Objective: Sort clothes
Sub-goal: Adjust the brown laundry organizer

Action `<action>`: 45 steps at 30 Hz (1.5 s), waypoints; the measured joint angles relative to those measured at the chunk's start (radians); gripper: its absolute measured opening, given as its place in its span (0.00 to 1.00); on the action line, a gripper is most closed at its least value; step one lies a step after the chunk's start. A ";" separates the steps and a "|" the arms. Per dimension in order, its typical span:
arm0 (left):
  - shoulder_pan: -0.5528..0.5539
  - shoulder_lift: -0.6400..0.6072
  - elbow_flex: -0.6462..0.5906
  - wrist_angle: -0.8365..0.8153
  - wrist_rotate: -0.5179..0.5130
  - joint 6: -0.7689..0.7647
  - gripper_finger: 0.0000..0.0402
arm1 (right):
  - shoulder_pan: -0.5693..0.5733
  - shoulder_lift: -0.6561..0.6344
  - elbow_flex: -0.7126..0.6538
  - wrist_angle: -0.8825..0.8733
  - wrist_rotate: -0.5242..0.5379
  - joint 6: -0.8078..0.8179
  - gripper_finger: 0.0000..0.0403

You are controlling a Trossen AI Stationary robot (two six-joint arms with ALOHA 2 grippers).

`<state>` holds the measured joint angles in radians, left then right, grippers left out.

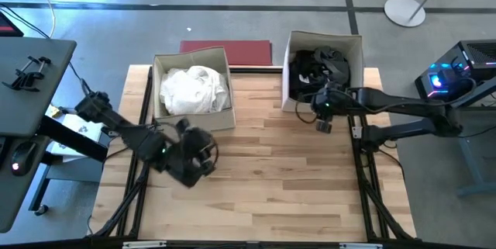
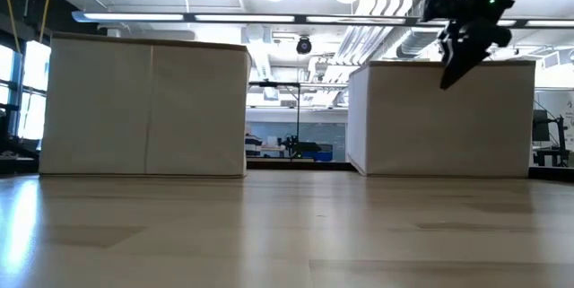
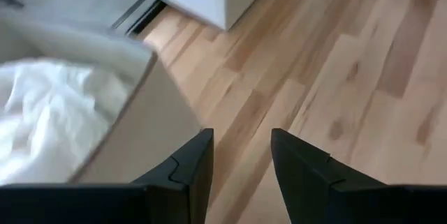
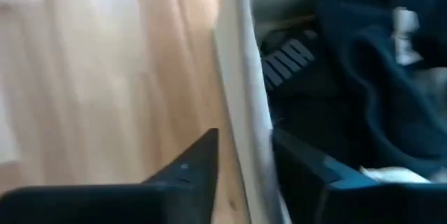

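Table [image 1: 256,171]: wooden top, lying bare of garments as far as can be seen, so the sorting is looking finished or close to it, nothing loose appearing left to pick up. Left box [image 1: 221,117], beige fabric: holding the white clothes [image 1: 194,90], heaped nearly to the rim. Right box [image 1: 288,78], beige fabric: holding the dark clothes [image 1: 316,64], black and navy pieces lying crumpled together; one is showing pale printed lettering in the right wrist view. Red board [image 1: 226,49]: lying flat behind the left box, playing no part. Left gripper [image 3: 241,172]: hanging over bare wood just beside the left box's near corner, fingers parted and carrying nothing. Right gripper [image 4: 244,175]: hovering at the near wall of the right box, its fingers spread to either side of the rim, gripping no cloth. Judgement: both arms are appearing done with their loads.
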<state>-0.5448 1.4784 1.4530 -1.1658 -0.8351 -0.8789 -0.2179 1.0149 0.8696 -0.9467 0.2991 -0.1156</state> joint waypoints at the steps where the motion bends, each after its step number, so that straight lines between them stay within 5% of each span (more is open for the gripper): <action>1: -0.025 0.001 -0.008 -0.035 -0.012 -0.055 0.33 | -0.008 0.011 0.001 0.016 -0.034 0.000 0.28; 6: -0.128 0.000 -0.036 -0.177 -0.030 -0.318 0.33 | 0.021 0.049 0.003 0.089 -0.223 0.002 0.04; 13: -0.216 0.001 -0.036 -0.227 -0.033 -0.419 0.33 | 0.185 0.053 0.005 0.174 -0.321 0.008 0.04; 18: -0.223 0.000 -0.036 -0.230 -0.077 -0.402 0.33 | 0.267 0.053 0.004 0.189 -0.297 -0.099 0.01; 21: -0.209 0.000 -0.051 -0.218 -0.183 -0.367 0.33 | 0.275 0.052 -0.013 0.208 -0.185 -0.172 0.01; 29: -0.082 0.001 -0.196 -0.199 -0.222 -0.376 0.33 | 0.138 0.049 -0.111 0.395 -0.027 -0.341 0.01; 36: 0.024 0.000 -0.265 -0.198 -0.131 -0.302 0.34 | 0.086 0.047 -0.078 0.382 -0.028 -0.365 0.19; 45: 0.117 -0.040 -0.375 -0.400 -0.055 -0.296 0.36 | 0.242 0.040 0.217 0.048 -0.067 -0.034 0.45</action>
<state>-0.4277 1.4387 1.0781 -1.5657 -0.8904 -1.1754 0.0241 1.0546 1.0869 -0.8990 0.2317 -0.1501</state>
